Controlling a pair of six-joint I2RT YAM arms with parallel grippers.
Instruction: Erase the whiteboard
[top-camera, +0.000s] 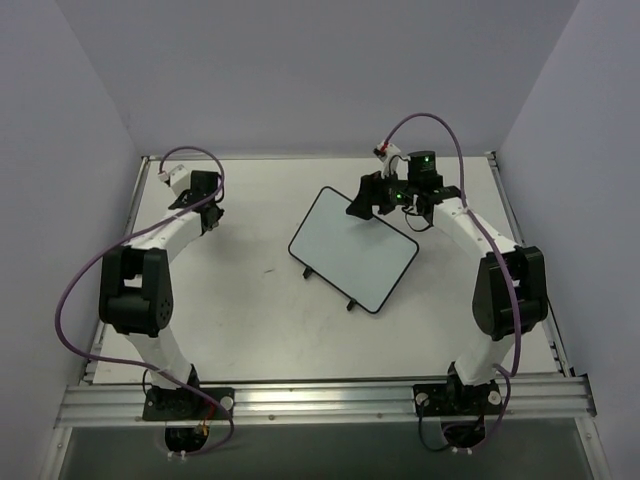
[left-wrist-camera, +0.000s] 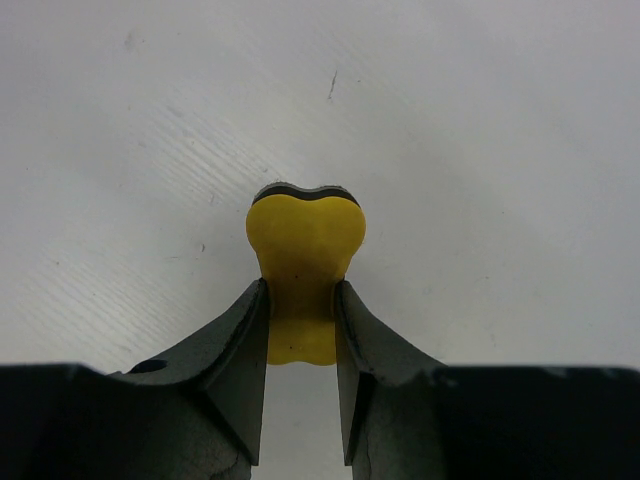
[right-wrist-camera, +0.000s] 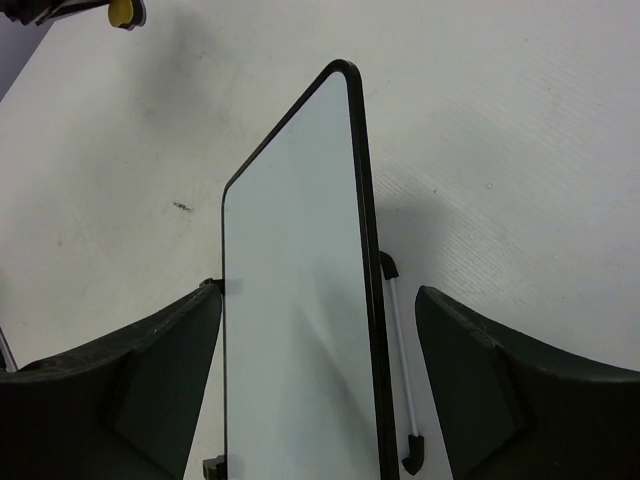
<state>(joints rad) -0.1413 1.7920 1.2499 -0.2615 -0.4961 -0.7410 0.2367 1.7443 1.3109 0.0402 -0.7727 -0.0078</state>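
Note:
The whiteboard (top-camera: 352, 250) lies in the middle of the table, turned at an angle, and its face is blank. In the right wrist view the whiteboard (right-wrist-camera: 295, 300) runs between the fingers, with a thin white stand rod (right-wrist-camera: 400, 345) along its right edge. My right gripper (right-wrist-camera: 318, 297) is open and straddles the board near its far corner; it also shows in the top view (top-camera: 366, 203). My left gripper (left-wrist-camera: 302, 305) is shut on a small yellow eraser (left-wrist-camera: 305, 250) just above the bare table. It sits at the far left (top-camera: 209, 217), apart from the board.
The white table (top-camera: 250, 330) is walled in by pale panels at the left, back and right. A metal rail (top-camera: 320, 400) carrying both arm bases runs along the near edge. The eraser and left fingers show at the top left of the right wrist view (right-wrist-camera: 125, 12).

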